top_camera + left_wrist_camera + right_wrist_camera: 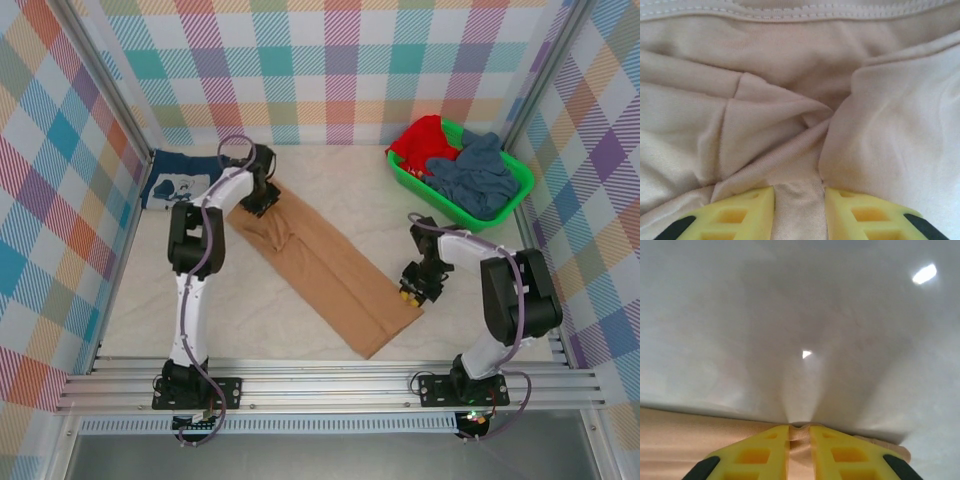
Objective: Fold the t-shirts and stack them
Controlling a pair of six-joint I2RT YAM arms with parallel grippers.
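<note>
Pale surface point(330, 180), plaid walls point(330, 60); tan t-shirt point(320, 265) in a long folded strip, left hand point(799, 200) part open over its far end, right hand point(800, 432) pinched on its near edge.

Basket point(437, 199) blocks far right, navy t-shirt point(178, 185) far left, far centre free

Diagonal tan t-shirt point(330, 270), green basket point(412, 179) far right

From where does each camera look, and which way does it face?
Top external: above, behind the bases, looking down at the table; left gripper and right gripper show.
Left wrist: close above folds of the tan t-shirt; yellow fingers stand apart over cloth.
Right wrist: low, facing across the shirt's edge; its fingers pinch cloth.
All three share the tan t-shirt.
</note>
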